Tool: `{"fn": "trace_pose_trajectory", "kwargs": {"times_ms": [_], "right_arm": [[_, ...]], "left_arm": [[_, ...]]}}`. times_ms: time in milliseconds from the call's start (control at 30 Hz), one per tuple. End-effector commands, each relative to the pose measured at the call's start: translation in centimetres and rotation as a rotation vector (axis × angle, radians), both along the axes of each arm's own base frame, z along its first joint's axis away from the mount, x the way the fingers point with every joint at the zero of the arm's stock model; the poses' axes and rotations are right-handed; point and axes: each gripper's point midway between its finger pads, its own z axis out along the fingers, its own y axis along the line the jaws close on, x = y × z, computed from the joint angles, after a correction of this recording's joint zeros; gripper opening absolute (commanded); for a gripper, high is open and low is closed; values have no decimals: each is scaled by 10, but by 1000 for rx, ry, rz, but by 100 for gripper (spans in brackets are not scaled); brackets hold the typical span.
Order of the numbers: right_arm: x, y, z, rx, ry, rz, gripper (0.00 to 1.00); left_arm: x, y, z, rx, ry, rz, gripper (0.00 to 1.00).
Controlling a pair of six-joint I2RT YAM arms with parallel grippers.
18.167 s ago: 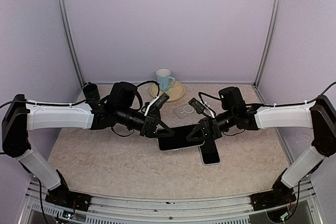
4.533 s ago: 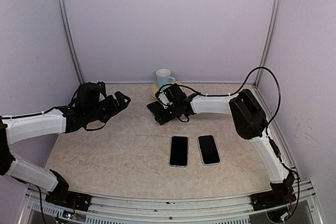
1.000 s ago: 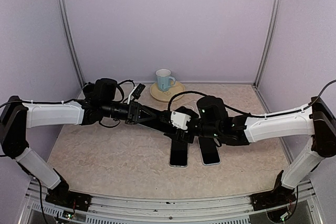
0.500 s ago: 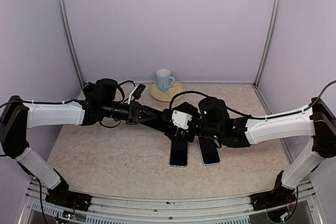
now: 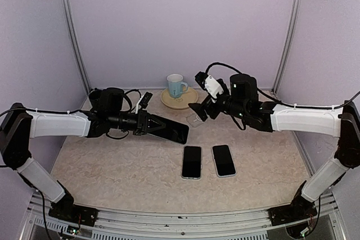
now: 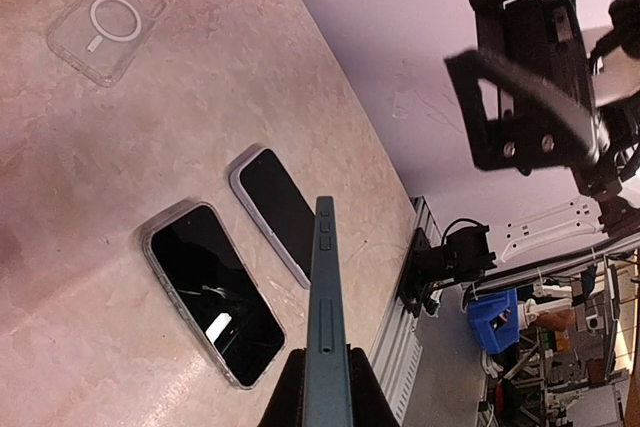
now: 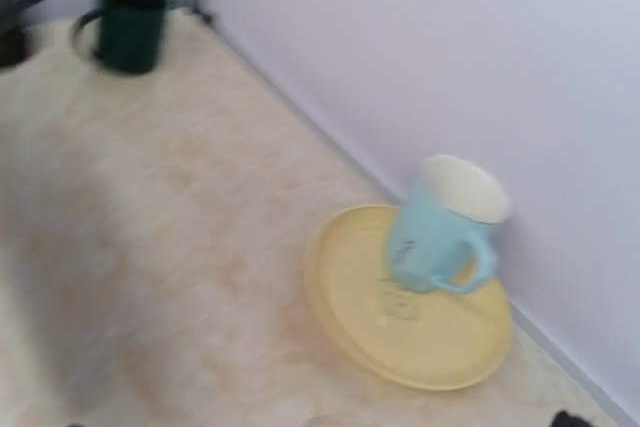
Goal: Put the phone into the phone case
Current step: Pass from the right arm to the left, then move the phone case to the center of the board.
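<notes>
Well, my left claw (image 6: pixel 327 392) is clenched on a dark slab (image 6: pixel 325 287), edge-on to its camera: phone or case, I cannot tell. My right claw (image 5: pixel 198 108) hangs spread and empty near the clear case (image 6: pixel 130 17), partly covering it; its own view is blurred, fingers unseen.

Light-blue mug (image 7: pixel 445 222) upright on yellow plate (image 7: pixel 440 347); dark green cup (image 7: pixel 128 25) stands well apart.
</notes>
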Motion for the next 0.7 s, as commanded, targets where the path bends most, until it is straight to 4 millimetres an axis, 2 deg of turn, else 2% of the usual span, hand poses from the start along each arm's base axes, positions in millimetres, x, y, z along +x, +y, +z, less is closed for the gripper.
{"fn": "trace_pose_trajectory", "kwargs": {"times_ms": [0, 167, 267, 300, 367, 667], "right_arm": [[37, -15, -14, 46, 166, -98, 99], [89, -42, -32, 86, 289, -239, 92], [114, -50, -51, 97, 380, -271, 87], [121, -52, -64, 83, 417, -277, 85], [140, -60, -70, 84, 442, -317, 83], [195, -96, -116, 118, 596, -411, 73]], "left_arm": [[5, -1, 26, -55, -100, 18, 0], [8, 0, 24, -61, -97, 40, 0], [8, 0, 26, -70, -93, 47, 0], [8, 0, 25, -69, -89, 49, 0], [7, 0, 24, -71, -77, 51, 0], [8, 5, 23, -69, -62, 93, 0]]}}
